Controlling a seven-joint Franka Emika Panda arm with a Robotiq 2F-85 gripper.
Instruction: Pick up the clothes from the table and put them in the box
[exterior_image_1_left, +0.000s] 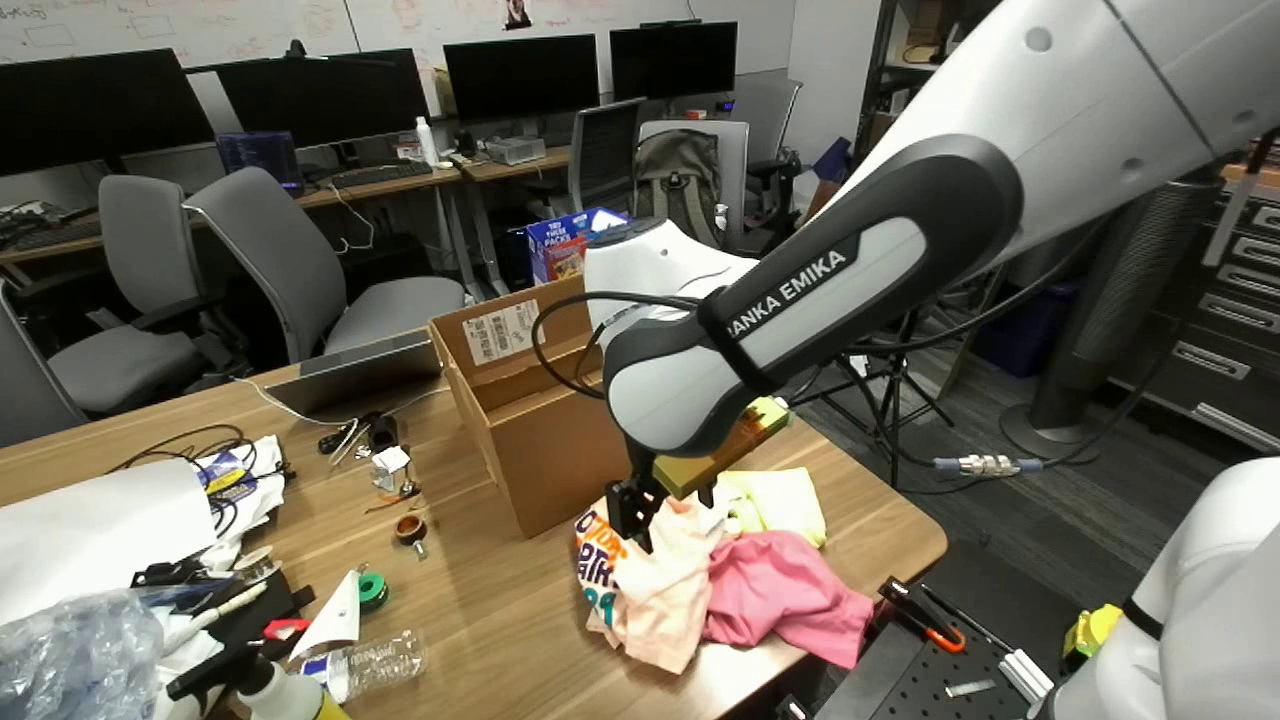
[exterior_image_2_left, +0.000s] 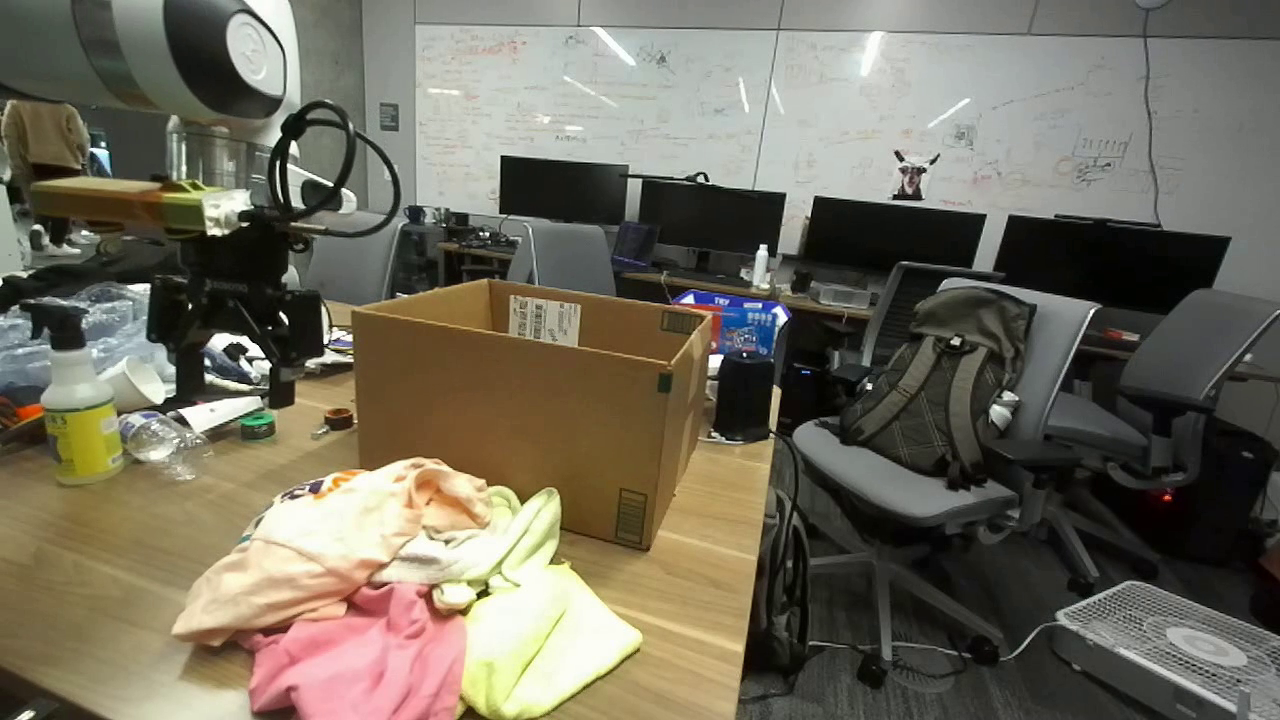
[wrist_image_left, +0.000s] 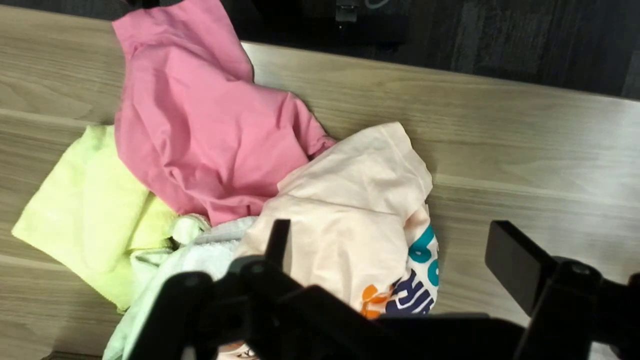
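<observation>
while above clothes (wrist_image_left: 230, 170), gripper (wrist_image_left: 396, 250) with jaws apart

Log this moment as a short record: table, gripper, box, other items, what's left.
Table: heaped peach printed shirt, pink garment, yellow cloth, pale green cloth
Gripper: open, holding nothing, above the table
Box: cardboard, open-topped, on the table; inside bottom not visible
Other items: spray bottle on the table
Left: heaped pieces not boxed yet

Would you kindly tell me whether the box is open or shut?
The box is open: a label on its inside shows in both exterior views.
</observation>
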